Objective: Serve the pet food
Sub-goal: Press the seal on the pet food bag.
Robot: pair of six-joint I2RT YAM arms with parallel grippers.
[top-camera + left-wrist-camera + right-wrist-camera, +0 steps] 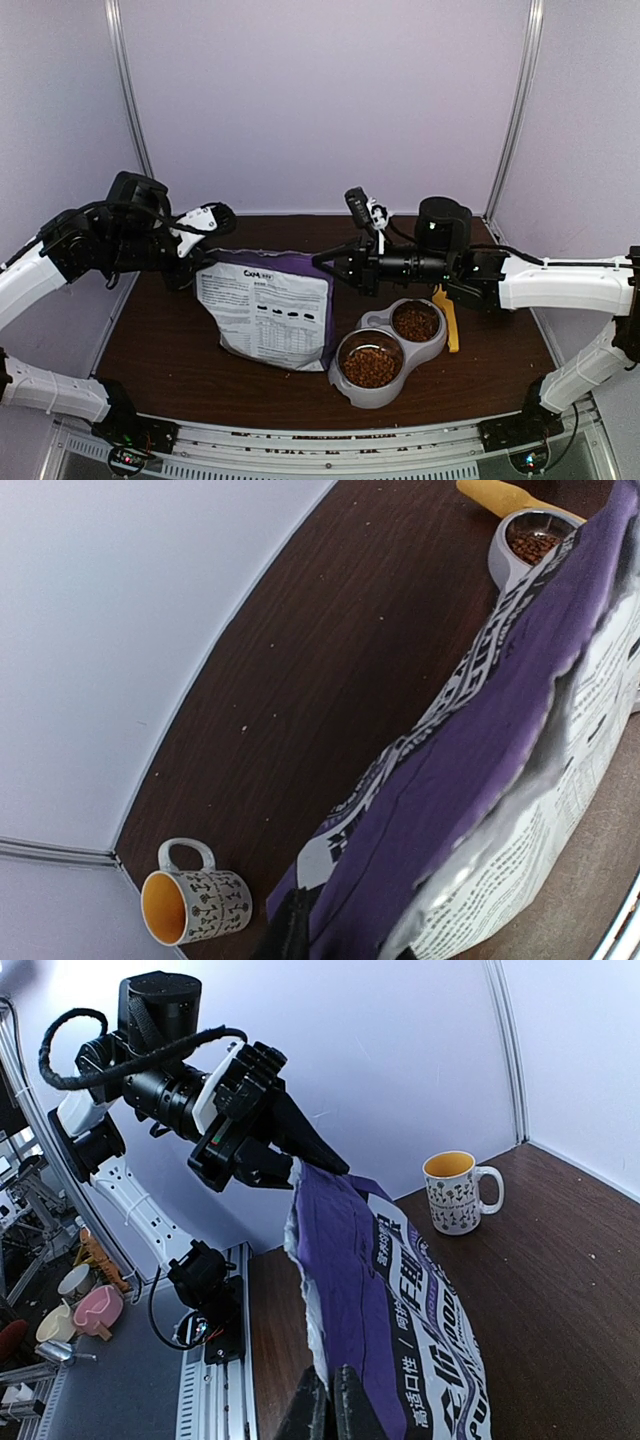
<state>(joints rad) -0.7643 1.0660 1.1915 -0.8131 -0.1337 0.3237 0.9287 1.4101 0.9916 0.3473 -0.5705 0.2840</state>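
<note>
Black on purple: right gripper (335, 1405) squeezed tight on the top edge of the bag (400, 1290) at one corner, left gripper (318, 1165) squeezed tight on the other corner. Nothing but film between either pair of fingers, no pellets. Holds the mouth edge stretched between the two, lower end apparently down on the table (170, 350). Find the pet food (370, 367) heaped in both cups of the grey double bowl (365, 398), just right of the bag; cannot tell how much lies inside the bag. Expect dry, light, loose pellets: pours and rolls freely, scatters on a jolt, slips out of any pinch. Take hold through a container instead: bag by its top corners, or yellow scoop (447, 322) by the handle, just beside the bowl's far cup. Treat the bag as soft and slick, likely to sag, fold and slide under a weak grip. Leave the patterned mug (195, 905) alone, well apart in the back left corner
</note>
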